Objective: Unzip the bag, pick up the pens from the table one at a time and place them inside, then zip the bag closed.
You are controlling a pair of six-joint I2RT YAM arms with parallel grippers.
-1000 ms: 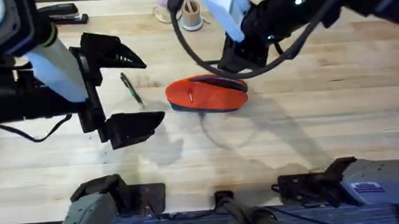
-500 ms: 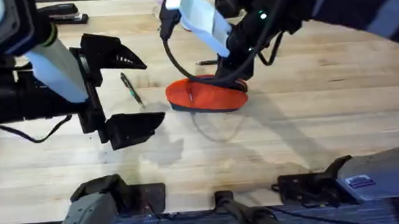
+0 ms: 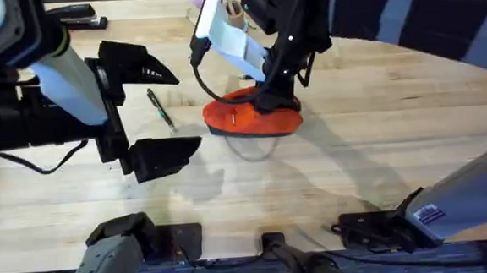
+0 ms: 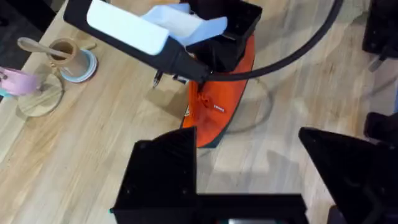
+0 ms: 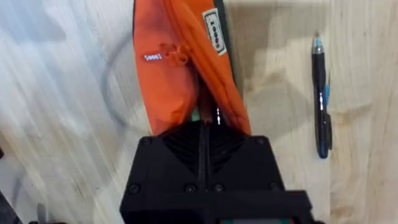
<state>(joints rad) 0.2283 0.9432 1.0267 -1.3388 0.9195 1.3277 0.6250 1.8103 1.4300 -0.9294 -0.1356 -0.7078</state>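
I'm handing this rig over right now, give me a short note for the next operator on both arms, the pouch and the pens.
Left gripper: jaws wide open, hovering over the light wooden plank table, holding nothing.
Right gripper: jaws shut at one end of the soft orange-red fabric pouch, at its zipper seam; whether they pinch the pull cannot be told.
Slim dark pen lies on the table left of the pouch, between the left jaws in the overhead view. Another dark pen with blue accents lies beside the pouch.
Done: right arm is at the zipper; seam looks partly parted.
Left: finish unzipping, load pens singly, zip closed.
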